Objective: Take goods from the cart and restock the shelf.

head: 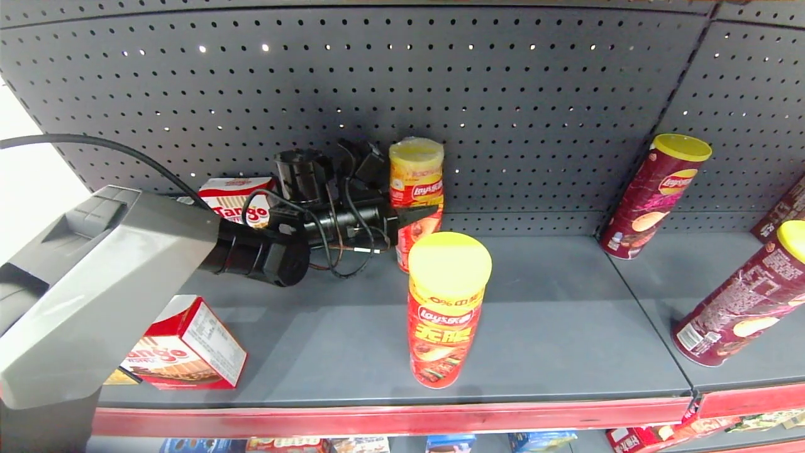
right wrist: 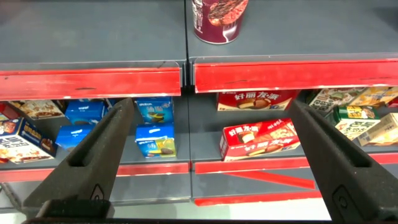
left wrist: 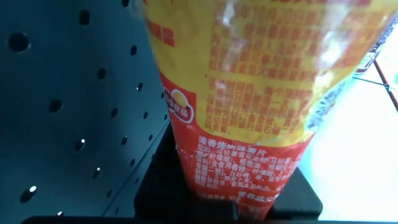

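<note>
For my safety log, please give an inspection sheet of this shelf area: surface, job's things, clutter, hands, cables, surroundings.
Surface: grey shelf, red front edge, pegboard behind.
Job's things: rear chip can upright by the pegboard; front chip can upright, free.
Clutter: maroon cans upright at the right; wafer boxes at the left.
Hands: left hand opening on rear chip can; right hand open, empty.
Cables: black cable along the left arm.
Surroundings: lower shelves stocked with boxes.
</note>
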You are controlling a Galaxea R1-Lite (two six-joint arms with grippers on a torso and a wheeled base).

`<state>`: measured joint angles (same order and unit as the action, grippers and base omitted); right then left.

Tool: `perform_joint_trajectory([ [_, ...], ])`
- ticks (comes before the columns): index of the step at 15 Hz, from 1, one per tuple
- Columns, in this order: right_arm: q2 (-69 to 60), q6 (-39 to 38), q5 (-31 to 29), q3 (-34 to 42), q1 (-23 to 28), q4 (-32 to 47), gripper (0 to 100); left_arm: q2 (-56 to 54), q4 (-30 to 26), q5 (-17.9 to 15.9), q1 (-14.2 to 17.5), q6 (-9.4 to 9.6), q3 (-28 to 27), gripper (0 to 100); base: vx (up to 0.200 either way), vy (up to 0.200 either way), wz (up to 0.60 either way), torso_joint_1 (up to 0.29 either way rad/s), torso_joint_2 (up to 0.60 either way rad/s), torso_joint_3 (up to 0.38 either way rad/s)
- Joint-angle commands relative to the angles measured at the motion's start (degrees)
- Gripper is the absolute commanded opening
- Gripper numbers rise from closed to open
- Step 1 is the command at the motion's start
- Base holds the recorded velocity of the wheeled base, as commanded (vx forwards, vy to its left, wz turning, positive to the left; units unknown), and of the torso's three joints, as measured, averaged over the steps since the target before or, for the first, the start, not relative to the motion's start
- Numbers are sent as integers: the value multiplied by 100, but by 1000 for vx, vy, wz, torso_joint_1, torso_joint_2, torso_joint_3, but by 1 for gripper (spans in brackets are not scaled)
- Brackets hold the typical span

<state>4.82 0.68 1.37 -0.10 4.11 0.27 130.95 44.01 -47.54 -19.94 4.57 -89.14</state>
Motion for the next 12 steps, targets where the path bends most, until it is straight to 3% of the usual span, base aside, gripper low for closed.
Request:
perform_joint_trajectory([
  [1, 11, 2, 4, 1, 2, 0, 100, 9, 3, -1, -1, 0, 19, 100, 0, 0, 0, 0, 0, 0],
  [6, 11, 2, 4, 1, 2, 0, 100, -140, -252, 17, -10, 0, 46, 100, 0, 0, 0, 0, 0, 0],
  [8, 11, 2, 4, 1, 2, 0, 100, -571, -1008, 35, -1, 0, 37, 100, 0, 0, 0, 0, 0, 0],
  [10, 11, 2, 4, 1, 2, 0, 100, -826, -1483, 52, 8, 158, 28, 100, 0, 0, 0, 0, 0, 0],
  [12, 11, 2, 4, 1, 2, 0, 100, -975, -1957, 333, 8, 369, -7, 100, 0, 0, 0, 0, 0, 0],
])
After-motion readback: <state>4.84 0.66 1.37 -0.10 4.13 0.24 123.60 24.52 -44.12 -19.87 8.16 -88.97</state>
